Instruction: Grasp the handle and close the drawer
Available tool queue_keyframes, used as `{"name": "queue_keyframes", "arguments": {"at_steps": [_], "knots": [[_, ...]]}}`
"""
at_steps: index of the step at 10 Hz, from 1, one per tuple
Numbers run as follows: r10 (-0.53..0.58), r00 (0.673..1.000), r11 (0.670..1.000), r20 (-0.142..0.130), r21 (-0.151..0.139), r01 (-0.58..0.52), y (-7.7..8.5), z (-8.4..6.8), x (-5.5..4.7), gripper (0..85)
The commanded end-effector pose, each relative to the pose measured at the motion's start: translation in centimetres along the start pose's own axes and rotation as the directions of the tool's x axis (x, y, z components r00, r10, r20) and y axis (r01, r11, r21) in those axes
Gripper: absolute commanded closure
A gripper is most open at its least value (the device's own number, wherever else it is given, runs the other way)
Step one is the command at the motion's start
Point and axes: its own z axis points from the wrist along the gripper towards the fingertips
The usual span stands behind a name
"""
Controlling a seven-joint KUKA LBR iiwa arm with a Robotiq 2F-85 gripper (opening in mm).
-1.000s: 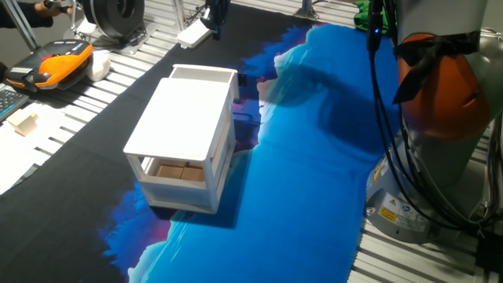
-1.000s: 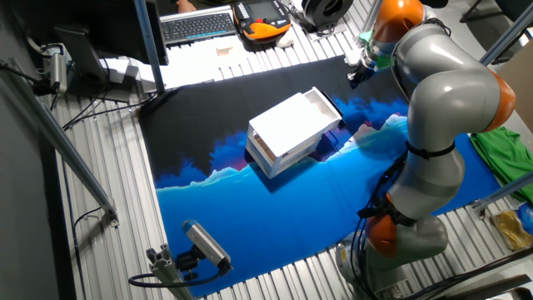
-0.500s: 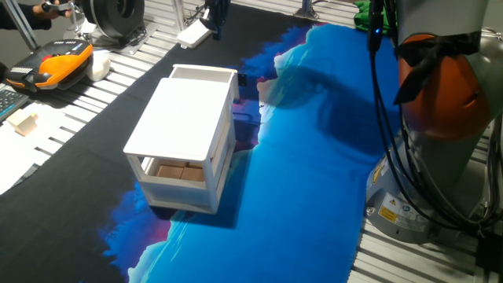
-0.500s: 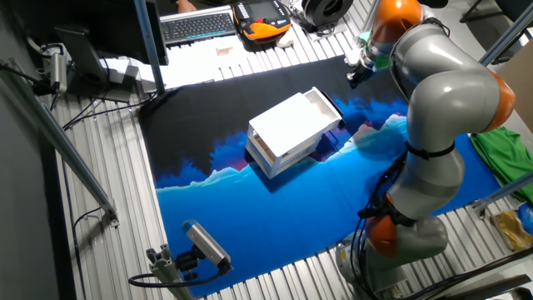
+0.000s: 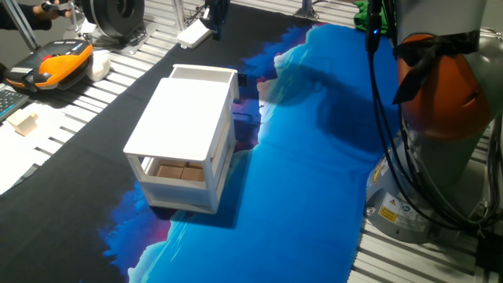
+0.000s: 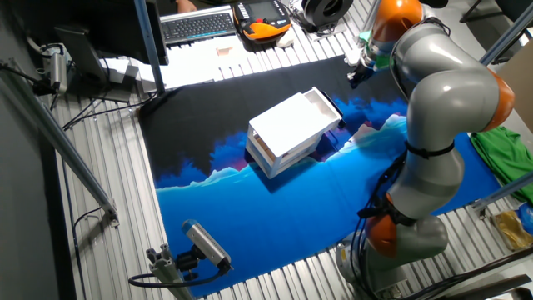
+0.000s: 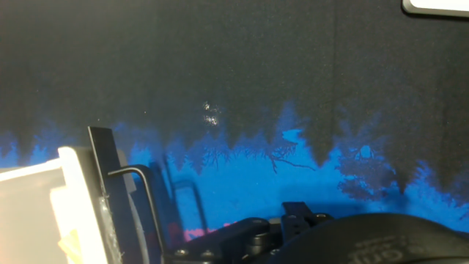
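Observation:
The small white cabinet stands on the black and blue cloth. Its upper drawer sticks out a little at the far end, also seen from the other side. In the hand view the drawer front fills the lower left, with its thin wire handle facing the camera. My gripper hangs beyond the drawer's end, apart from it, over the black cloth. Only the dark hand body shows in the hand view, so the finger gap is not visible.
Tan wooden blocks lie in the cabinet's lower tier. An orange device and a white object sit past the cloth's edge. A keyboard lies at the back and a green cloth beside the arm's base.

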Motion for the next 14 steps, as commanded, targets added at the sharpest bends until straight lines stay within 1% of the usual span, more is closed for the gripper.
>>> {"name": "queue_keyframes", "arguments": {"at_steps": [1,2,3,4,5,6,7,8,9,10,11,12,13,14], "knots": [[0.000,1.000,1.000,-0.002,-0.002,0.000,0.00,0.00,-0.01,85.0],[-0.003,1.000,1.000,-0.007,-0.004,0.003,-0.01,0.02,-0.01,85.0],[0.000,1.000,1.000,-0.014,0.001,0.000,-0.05,0.02,-0.01,85.0],[0.012,1.000,1.000,-0.011,0.002,-0.012,-0.09,0.02,-0.02,85.0],[0.015,1.000,1.000,-0.005,-0.015,-0.015,-0.14,-0.01,-0.03,85.0],[0.010,1.000,1.000,-0.026,-0.009,-0.010,-0.23,-0.06,-0.06,85.0],[0.001,0.999,1.000,-0.042,-0.002,-0.001,-0.32,-0.10,-0.08,85.0],[0.001,0.999,1.000,-0.051,0.007,-0.001,-0.38,-0.10,-0.09,85.0],[-0.014,0.999,1.000,-0.052,0.015,0.015,-0.36,-0.09,-0.07,85.0],[-0.036,0.999,0.999,-0.032,0.040,0.037,-0.19,-0.03,-0.05,85.0],[-0.044,0.999,0.998,-0.019,0.045,0.045,-0.02,0.07,-0.02,85.0],[-0.057,0.998,0.997,-0.009,0.045,0.057,0.13,0.11,0.00,85.0],[-0.064,0.998,0.997,-0.007,0.033,0.064,0.24,0.15,0.01,85.0],[-0.063,0.998,0.997,-0.009,0.039,0.063,0.32,0.17,0.02,85.0]]}}
